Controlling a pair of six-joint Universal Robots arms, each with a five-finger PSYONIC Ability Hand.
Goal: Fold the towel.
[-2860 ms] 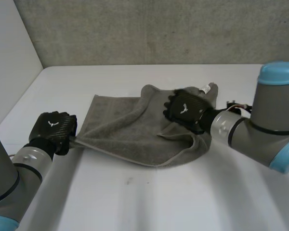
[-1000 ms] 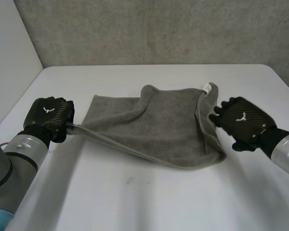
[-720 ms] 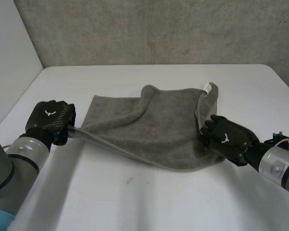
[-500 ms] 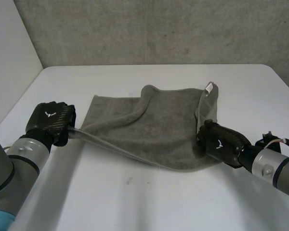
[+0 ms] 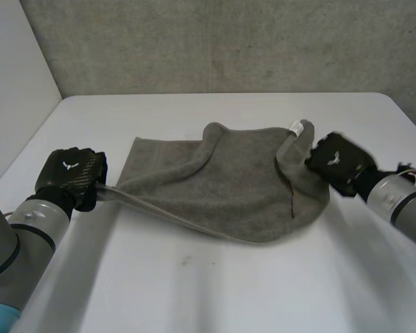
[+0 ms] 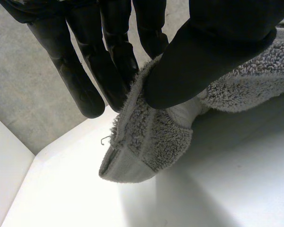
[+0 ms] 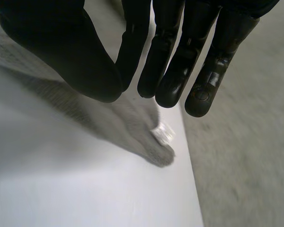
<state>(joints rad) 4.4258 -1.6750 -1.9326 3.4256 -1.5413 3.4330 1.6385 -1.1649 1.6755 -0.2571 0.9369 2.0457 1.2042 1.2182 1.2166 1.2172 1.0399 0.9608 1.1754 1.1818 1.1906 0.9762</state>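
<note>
Head view: a grey towel (image 5: 222, 187) lies rumpled in the middle of a white tabletop (image 5: 215, 291), with a grey wall (image 5: 229, 41) behind. The towel is partly doubled over. An upper layer with a humped far edge covers the right part, and what lies beneath it is hidden. A small white tag (image 5: 299, 127) marks the far right corner.

The left hand (image 5: 73, 175) sits at the towel's near left corner, and the cloth runs from it in a taut line. The hand's back faces the camera here, so its grip is hidden from this angle. The left arm (image 5: 21, 243) is cut off at the edge.

Left wrist view: the thumb (image 6: 213, 47) presses the towel's hemmed corner against the fingers (image 6: 113, 61), pinching it. The corner's tip pokes out below the grip, lifted well off the tabletop. A loose thread curls from the hem.

The right hand (image 5: 338, 161) is at the towel's right edge, just beside the tagged corner. From the head view it covers a bit of that edge, and whether it touches the cloth cannot be told. The right arm (image 5: 402, 201) is cut off too.

Right wrist view: the right hand's fingers (image 7: 175, 61) are straight and its thumb (image 7: 71, 52) is closed against the index finger; whether cloth is held between cannot be told. Beyond the fingertips the tag (image 7: 163, 133) shows on the towel's corner, and the cloth around it is hard to make out.
</note>
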